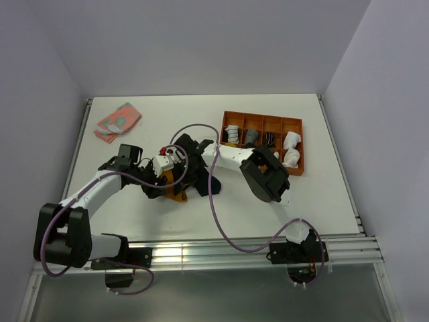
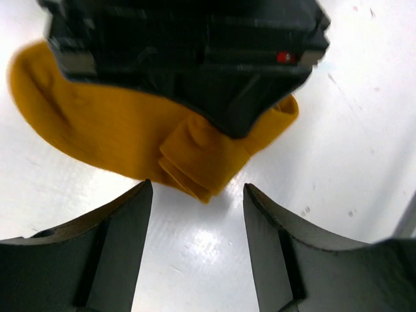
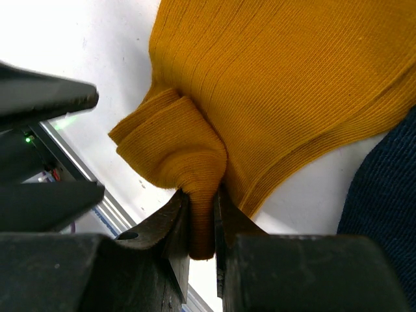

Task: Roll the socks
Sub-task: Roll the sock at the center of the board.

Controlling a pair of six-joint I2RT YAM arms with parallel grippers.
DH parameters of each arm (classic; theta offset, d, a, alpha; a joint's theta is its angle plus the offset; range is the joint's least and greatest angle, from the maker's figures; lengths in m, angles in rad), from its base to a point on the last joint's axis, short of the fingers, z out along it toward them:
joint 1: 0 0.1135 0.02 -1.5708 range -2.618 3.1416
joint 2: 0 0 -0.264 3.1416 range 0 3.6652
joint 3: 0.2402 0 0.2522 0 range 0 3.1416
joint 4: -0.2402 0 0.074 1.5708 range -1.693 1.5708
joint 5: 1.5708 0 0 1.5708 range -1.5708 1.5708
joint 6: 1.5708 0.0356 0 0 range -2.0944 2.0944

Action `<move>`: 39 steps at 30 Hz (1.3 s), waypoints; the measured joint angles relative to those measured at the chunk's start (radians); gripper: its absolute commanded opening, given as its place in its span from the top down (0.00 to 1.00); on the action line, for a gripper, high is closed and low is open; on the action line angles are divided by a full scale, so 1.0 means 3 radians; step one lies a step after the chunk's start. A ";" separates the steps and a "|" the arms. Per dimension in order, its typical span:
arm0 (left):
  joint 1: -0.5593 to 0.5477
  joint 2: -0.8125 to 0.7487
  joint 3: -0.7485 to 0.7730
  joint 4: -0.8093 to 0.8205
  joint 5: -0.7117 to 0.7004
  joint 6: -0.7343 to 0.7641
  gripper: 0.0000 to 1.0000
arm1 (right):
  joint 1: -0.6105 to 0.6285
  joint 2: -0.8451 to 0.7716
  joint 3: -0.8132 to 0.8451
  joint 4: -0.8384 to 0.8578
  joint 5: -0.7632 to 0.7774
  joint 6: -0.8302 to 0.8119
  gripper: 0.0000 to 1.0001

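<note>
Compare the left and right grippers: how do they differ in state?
The left gripper has its jaws apart; the right gripper has them nearly closed. The left gripper holds nothing, table showing in its gap; the right gripper pinches a fold of the mustard sock. Both are at that sock.

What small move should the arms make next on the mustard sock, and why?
Probably the left gripper should move round to the sock's near end while the right gripper holds its pinched fold still: its jaws clamp the folded end, while the left gripper stands open, holding nothing.
</note>
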 measured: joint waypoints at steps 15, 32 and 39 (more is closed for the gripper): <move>-0.0507 -0.0612 -0.0624 0.0662 -0.0557 0.0303 0.33 | 0.0000 0.0004 0.0000 0.0001 -0.0008 0.0000 0.99; -0.1077 -0.0970 -0.1200 0.1253 -0.1061 0.0738 0.28 | -0.0006 0.0031 0.0018 -0.0009 -0.0072 -0.0001 0.99; -0.1165 -0.0907 -0.1254 0.1522 -0.1183 0.0741 0.29 | -0.0009 0.0031 0.0019 -0.0011 -0.0074 -0.0006 0.99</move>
